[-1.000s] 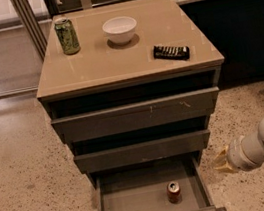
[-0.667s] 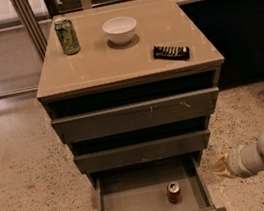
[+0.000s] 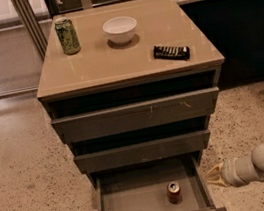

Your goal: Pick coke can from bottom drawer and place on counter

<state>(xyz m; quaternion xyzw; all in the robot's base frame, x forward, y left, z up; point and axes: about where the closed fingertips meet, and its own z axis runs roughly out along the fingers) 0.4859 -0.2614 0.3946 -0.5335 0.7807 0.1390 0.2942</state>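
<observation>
Gripper (image 3: 213, 176) hung low on the right, just outside the open bottom drawer's (image 3: 107, 203) right wall; whether it was spread or closed could not be told. Inside, the coke can (image 3: 174, 192) stood upright near the front. A green can (image 3: 67, 36) stood on the counter (image 3: 114, 62).

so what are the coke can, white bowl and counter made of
The coke can looks like thin metal: red-orange painted sides, bare silvery top. The white bowl is probably glazed ceramic, though plastic is possible; smooth, slight sheen. The counter looks like glossy tan laminate, going by faint reflections. The gripper sits right of the bottom drawer, apart from the can.
</observation>
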